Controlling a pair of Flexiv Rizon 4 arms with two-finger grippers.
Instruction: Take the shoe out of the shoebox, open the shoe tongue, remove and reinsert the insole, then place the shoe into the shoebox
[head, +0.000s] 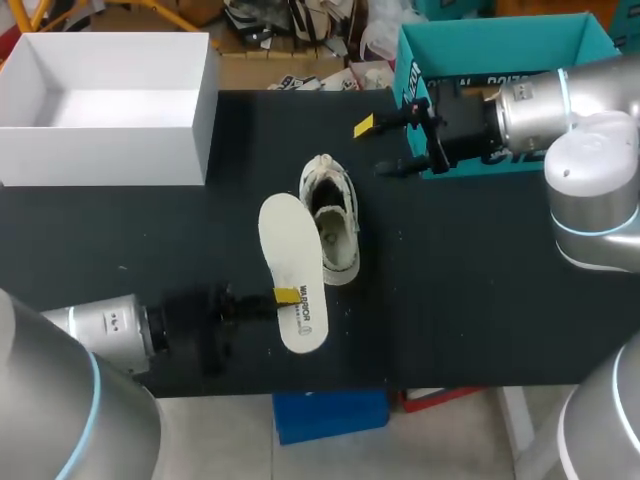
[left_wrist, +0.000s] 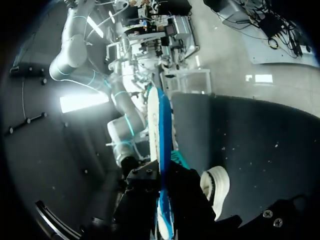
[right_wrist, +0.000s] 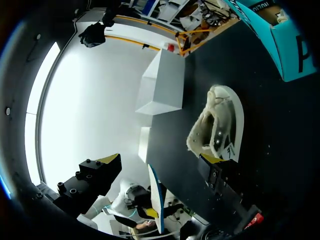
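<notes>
A white low-top shoe (head: 333, 220) lies on the black table (head: 480, 300), its opening up and laces loose. Just left of it, the pale insole (head: 293, 260) is pinched near its printed end by my left gripper (head: 283, 297), which is shut on it. The left wrist view shows the insole (left_wrist: 159, 125) edge-on, white over blue, clamped in that gripper (left_wrist: 164, 200), with the shoe (left_wrist: 217, 187) beside it. My right gripper (head: 385, 147) hangs open, right of and beyond the shoe. In its wrist view, the shoe (right_wrist: 217, 127) lies ahead of the gripper's (right_wrist: 161, 160) spread fingers.
An open white shoebox (head: 150, 140) stands at the table's far left corner, also visible as the white box (right_wrist: 162, 85) in the right wrist view. A teal cardboard box (head: 500, 50) stands at the far right, just behind my right arm.
</notes>
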